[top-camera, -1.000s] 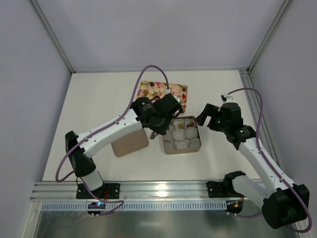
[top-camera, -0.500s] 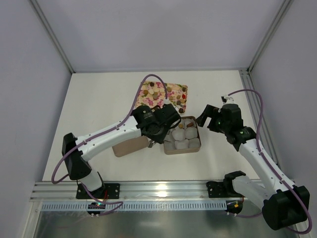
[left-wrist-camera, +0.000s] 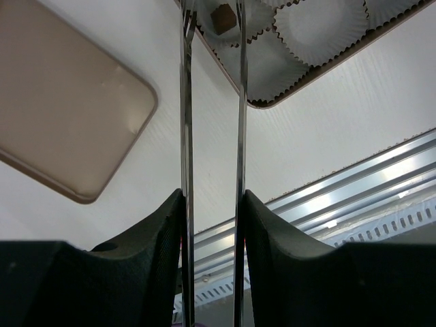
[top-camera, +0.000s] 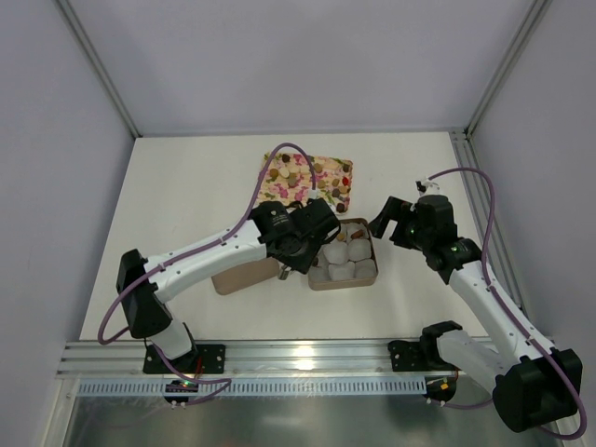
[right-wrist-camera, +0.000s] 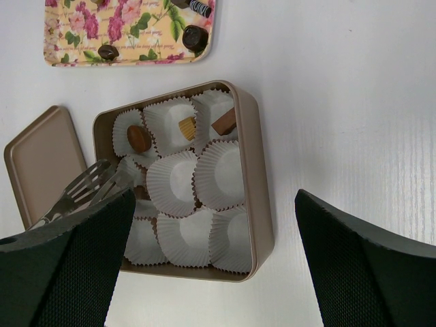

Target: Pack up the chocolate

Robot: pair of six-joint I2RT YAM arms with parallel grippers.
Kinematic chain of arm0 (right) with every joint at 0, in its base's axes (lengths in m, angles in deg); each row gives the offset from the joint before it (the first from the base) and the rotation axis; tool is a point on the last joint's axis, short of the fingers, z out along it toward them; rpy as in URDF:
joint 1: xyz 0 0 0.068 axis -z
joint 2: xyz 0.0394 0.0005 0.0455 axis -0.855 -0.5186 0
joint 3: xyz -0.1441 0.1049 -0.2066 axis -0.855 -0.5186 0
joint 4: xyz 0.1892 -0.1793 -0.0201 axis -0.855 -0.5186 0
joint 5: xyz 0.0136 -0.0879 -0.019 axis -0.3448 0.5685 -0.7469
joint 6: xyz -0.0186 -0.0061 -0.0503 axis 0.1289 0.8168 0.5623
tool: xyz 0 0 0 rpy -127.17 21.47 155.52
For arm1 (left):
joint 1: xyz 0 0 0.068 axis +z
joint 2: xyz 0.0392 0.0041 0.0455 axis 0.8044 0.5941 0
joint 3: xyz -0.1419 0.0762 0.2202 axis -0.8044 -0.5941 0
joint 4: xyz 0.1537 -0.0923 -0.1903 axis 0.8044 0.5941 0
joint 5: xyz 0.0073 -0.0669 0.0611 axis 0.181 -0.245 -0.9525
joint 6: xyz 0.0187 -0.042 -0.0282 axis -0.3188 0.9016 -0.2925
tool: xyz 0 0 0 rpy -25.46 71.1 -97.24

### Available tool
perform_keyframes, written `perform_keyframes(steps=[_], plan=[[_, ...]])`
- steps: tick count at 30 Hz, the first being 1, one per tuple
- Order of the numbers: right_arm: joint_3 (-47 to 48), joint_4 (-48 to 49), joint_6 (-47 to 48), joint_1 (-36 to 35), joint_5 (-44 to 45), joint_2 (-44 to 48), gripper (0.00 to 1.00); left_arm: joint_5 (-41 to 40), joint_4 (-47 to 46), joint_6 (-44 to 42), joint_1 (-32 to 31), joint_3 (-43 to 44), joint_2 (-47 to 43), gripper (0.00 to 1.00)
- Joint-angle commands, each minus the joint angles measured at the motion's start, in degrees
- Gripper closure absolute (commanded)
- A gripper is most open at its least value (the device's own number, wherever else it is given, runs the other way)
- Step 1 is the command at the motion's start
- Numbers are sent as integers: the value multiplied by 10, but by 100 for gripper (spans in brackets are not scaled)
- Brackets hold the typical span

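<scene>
White table [right-wrist-camera: 354,102]: tin [right-wrist-camera: 255,204], paper cups [right-wrist-camera: 219,174], four chocolates [right-wrist-camera: 139,138].

white table [top-camera: 186,205] | on it: floral tray [top-camera: 307,179], tan box [right-wrist-camera: 262,225], lid [left-wrist-camera: 61,129]

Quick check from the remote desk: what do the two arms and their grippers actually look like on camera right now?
Both arms have white link shells with black joints and bases, each trailed by a looping purple cable. The left gripper carries long, thin, shiny metal tong-like fingers on black mounts. The right gripper shows broad black fingers with a textured surface. No markings are legible.
</scene>
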Motion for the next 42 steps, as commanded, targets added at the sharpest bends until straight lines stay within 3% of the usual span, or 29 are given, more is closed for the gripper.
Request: perform_keyframes(steps=[1, 8, 16, 27, 35, 42], plan=[[-1, 11, -2, -3, -2, 8, 1, 2, -17, -3, -5, 3, -15, 62], [5, 8, 0, -3, -2, 8, 1, -3, 4, -14, -5, 43, -21, 61], [18, 4, 10, -3, 6, -3, 1, -50, 46, -47, 16, 193, 11, 57], [37, 7, 18, -3, -3, -27, 1, -55, 24, -123, 131, 379, 194, 55], [39, 13, 22, -2, -3, -41, 2, -52, -32, -156, 168, 407, 281, 53], [38, 19, 26, -2, 0, -50, 1, -33, -60, -162, 184, 401, 306, 53]])
